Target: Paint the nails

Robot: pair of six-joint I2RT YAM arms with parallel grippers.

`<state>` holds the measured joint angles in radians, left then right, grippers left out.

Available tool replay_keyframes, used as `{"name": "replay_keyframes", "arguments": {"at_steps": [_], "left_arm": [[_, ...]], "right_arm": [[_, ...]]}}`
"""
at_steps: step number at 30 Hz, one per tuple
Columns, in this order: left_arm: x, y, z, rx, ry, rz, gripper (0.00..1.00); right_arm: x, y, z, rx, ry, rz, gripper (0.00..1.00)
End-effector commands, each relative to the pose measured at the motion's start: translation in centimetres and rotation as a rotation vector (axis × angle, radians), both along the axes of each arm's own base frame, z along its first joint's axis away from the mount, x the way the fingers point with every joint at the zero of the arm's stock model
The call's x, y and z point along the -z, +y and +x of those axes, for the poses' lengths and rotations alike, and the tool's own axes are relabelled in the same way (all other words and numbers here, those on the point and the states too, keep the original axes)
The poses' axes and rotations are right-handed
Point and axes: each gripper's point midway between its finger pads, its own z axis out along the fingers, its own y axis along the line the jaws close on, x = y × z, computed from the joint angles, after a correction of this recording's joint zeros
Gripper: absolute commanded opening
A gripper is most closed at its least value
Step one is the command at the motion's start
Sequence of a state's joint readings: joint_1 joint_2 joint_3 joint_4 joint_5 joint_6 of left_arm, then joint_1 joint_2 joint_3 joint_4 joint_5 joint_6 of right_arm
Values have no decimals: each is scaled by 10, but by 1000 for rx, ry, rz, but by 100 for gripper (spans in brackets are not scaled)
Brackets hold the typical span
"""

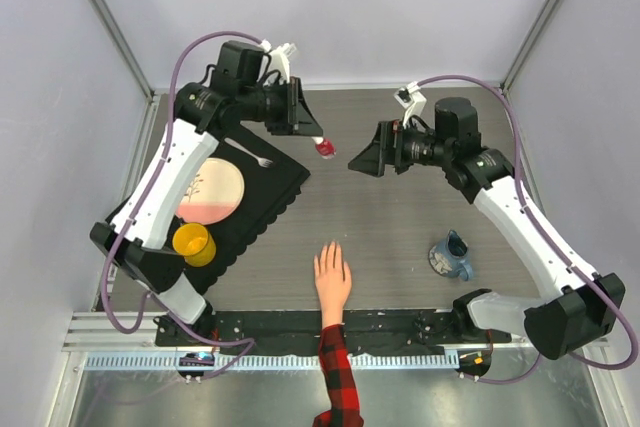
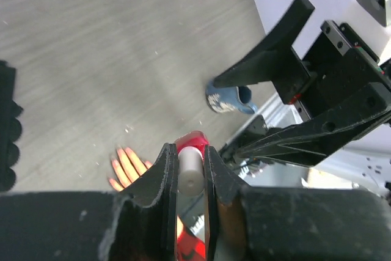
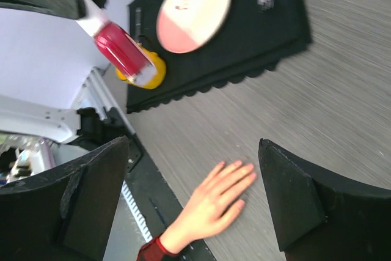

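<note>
A pale hand point(image 1: 332, 275) with a red-and-black plaid sleeve point(image 1: 337, 377) lies flat on the table near the front edge, fingers pointing away. Its nails point(image 3: 247, 172) are tiny and pinkish at the fingertips. My left gripper point(image 1: 316, 137) is raised over the table's back middle, shut on the white cap of a small red polish bottle point(image 1: 325, 148). The left wrist view shows the cap between the jaws and the bottle point(image 2: 192, 142) beyond it, with the fingers of the hand point(image 2: 125, 166) far below. My right gripper point(image 1: 365, 152) is open and empty, facing the bottle point(image 3: 122, 53) from the right.
A black mat point(image 1: 270, 197) at the left holds a pink-and-cream plate point(image 1: 210, 192), a fork point(image 1: 255, 155) and a yellow cup point(image 1: 193, 244). A blue mug point(image 1: 452, 257) stands at the front right. A black rail point(image 1: 400, 325) runs along the front edge.
</note>
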<state>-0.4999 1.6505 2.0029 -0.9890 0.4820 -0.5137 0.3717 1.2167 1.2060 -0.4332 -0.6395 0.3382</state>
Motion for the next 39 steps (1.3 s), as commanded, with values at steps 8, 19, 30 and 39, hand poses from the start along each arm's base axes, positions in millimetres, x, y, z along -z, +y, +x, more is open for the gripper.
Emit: {"name": "replay_keyframes", "arguments": {"at_steps": [8, 19, 30, 39], "left_arm": [[-37, -3, -56, 62, 117, -183, 0], [-54, -13, -62, 64, 207, -236, 0], [-37, -11, -58, 50, 212, -158, 0], [-35, -13, -55, 49, 180, -110, 0]], "right_arm": [[-49, 26, -33, -179, -181, 141, 90], [-58, 43, -43, -322, -209, 198, 82], [-64, 54, -35, -294, -264, 167, 67], [-64, 69, -35, -313, -300, 159, 56]]}}
